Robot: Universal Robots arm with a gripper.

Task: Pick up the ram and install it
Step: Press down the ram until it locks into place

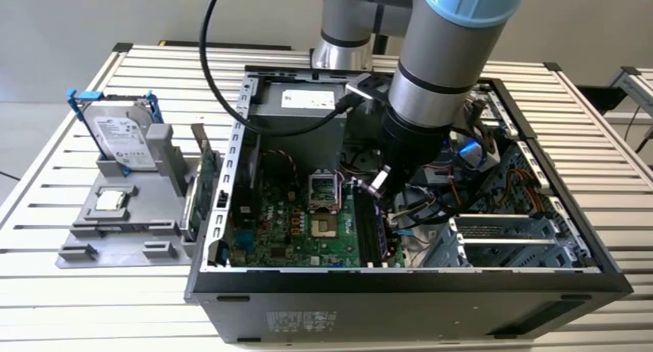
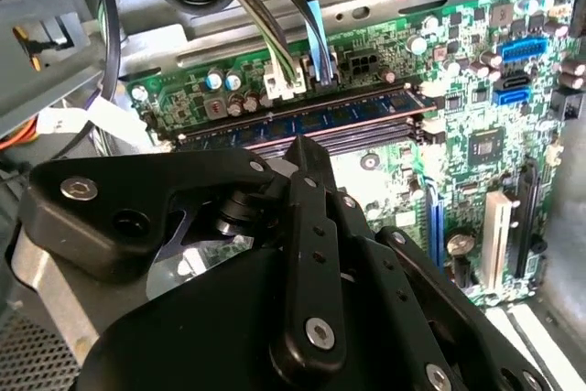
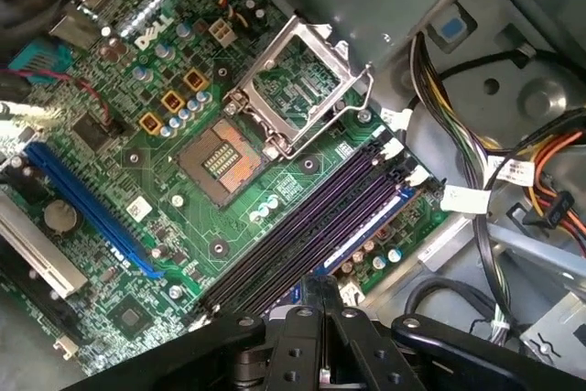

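Gripper (image 2: 307,148) inside open computer case (image 1: 408,279), fingers closed, tip just above ram (image 2: 302,121) seated in motherboard (image 3: 137,162) slot. Cable bundle (image 2: 275,25) crowding near slot end. Hard drive (image 1: 122,134) well apart, exterior view's left.

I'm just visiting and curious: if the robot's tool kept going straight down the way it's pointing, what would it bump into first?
Probably the ram, which stands in the outermost of the memory slots on the motherboard. The tool points down at that row inside the computer case, though how much gap remains is hard to judge.

One open computer case (image 1: 408,279), one hard drive (image 1: 121,138), one ram (image 2: 330,116), one motherboard (image 3: 183,135)
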